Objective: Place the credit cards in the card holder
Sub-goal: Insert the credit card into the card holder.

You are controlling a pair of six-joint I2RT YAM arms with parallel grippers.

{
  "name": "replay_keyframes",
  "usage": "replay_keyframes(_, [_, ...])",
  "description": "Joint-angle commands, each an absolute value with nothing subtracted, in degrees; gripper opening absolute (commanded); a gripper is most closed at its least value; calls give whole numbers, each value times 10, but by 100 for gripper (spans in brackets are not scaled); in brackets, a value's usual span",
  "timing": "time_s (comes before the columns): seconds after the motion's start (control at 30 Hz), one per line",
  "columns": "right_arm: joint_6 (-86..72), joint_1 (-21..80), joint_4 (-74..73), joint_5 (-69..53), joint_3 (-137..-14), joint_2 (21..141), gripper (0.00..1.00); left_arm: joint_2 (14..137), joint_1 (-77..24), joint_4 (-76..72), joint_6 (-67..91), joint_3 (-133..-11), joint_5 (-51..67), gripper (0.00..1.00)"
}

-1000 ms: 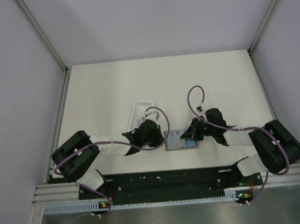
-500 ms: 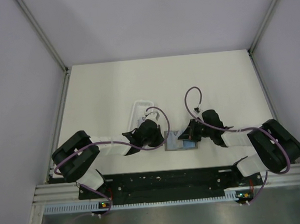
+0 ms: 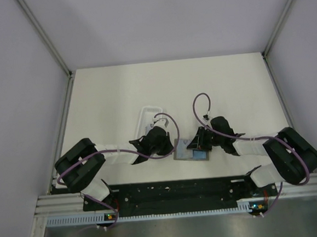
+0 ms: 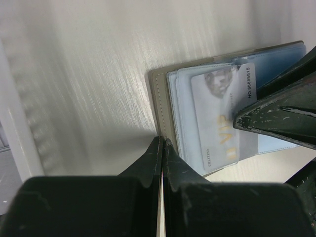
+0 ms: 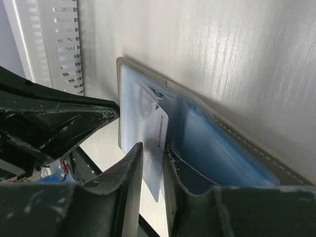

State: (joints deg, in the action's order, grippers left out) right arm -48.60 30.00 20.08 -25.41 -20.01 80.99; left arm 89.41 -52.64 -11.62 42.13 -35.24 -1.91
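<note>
The card holder (image 3: 182, 151) lies open on the table between my two grippers, grey cover out, bluish pockets up. My left gripper (image 4: 163, 141) is shut and empty, its tips pressing on the holder's left cover edge (image 4: 159, 94). A pale credit card (image 4: 217, 113) printed "VIP" sits partly inside a clear pocket. My right gripper (image 5: 153, 145) has its jaws narrowly apart around that card's outer end (image 5: 157, 128), over the blue pocket (image 5: 237, 148). In the top view the left gripper (image 3: 170, 146) and right gripper (image 3: 192, 144) nearly meet. What looks like another card shows in the white tray.
A long white tray (image 3: 150, 116) stands just behind the left wrist and shows at the left edge of the left wrist view (image 4: 15, 123). A slotted white cable duct (image 5: 54, 44) runs along the table's near edge. The right gripper's fingers (image 4: 276, 116) cover the holder's right half.
The right gripper has moved left along the holder toward the left gripper, with the card between its jaws. The left arm and the holder have stayed put.
</note>
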Motion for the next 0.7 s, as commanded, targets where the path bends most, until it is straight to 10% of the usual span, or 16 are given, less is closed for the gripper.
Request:
replay_keyframes(0.0, [-449,310,120,-219,-233,759,27,899,-529,-93,419,-344,-16,0])
replay_keyframes(0.67, [-419,331,10,-177,-276,728,41,894,-529,-105,421,-330,-14,0])
